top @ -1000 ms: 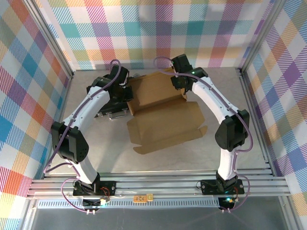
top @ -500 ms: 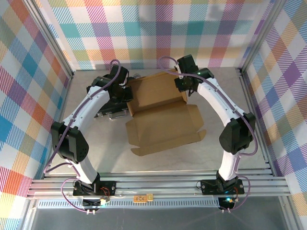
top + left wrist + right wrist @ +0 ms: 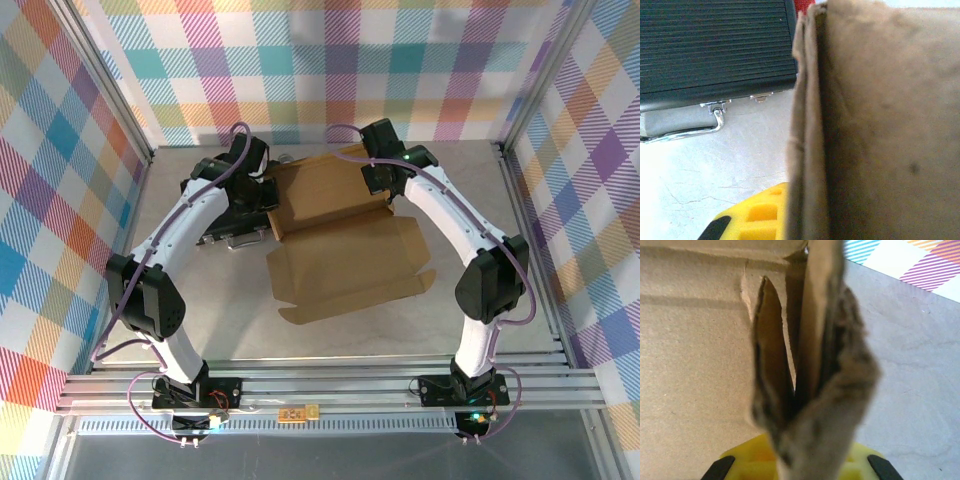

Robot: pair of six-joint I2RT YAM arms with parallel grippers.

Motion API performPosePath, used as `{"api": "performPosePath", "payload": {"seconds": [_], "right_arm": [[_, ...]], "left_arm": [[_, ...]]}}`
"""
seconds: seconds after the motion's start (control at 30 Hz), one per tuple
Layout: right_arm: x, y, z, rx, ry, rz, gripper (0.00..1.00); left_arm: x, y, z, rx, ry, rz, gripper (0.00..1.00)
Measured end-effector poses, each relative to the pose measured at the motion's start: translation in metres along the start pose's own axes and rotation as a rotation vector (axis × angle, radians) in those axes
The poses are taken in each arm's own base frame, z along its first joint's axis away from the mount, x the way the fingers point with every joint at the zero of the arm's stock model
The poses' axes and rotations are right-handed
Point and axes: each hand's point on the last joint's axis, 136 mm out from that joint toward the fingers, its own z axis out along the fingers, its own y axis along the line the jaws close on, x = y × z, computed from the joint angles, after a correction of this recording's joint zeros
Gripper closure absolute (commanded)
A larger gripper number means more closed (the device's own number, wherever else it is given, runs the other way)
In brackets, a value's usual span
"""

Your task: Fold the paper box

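The paper box [image 3: 345, 235] is a brown cardboard sheet lying mid-table, its front panel flat and its back part raised. My left gripper [image 3: 268, 196] is shut on the box's upright left side wall [image 3: 807, 125]; one yellow finger [image 3: 757, 215] shows beside the wall and the other is hidden behind the cardboard. At the back right corner, my right gripper [image 3: 386, 192] is shut on the doubled-over right side wall [image 3: 812, 390]. Its layers bunch together between the yellow fingers [image 3: 747, 462].
A black ribbed flat case [image 3: 715, 45] with a metal handle [image 3: 685, 131] lies just left of the box, under the left arm [image 3: 215, 215]. A bit of red [image 3: 802, 6] shows at its far corner. Plaid walls enclose the table.
The right gripper has closed on the box's right side wall and shifted slightly right. The box's front panel has shifted slightly. The left gripper has kept its grip and place.
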Motion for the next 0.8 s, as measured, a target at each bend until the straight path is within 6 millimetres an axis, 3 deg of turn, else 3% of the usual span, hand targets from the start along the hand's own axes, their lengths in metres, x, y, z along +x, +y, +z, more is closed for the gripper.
{"api": "performPosePath", "payload": {"seconds": [0.33, 0.63, 0.8], "right_arm": [[-0.006, 0.007, -0.021, 0.019, 0.021, 0.043, 1.00], [0.013, 0.020, -0.016, 0.001, 0.089, 0.063, 1.00], [0.013, 0.021, -0.016, -0.006, 0.090, 0.069, 1.00]], "left_arm": [[-0.005, 0.011, 0.003, -0.062, -0.030, 0.015, 1.00], [0.005, 0.023, 0.028, -0.108, -0.042, 0.045, 1.00], [0.004, 0.023, 0.030, -0.098, -0.057, 0.047, 1.00]]}}
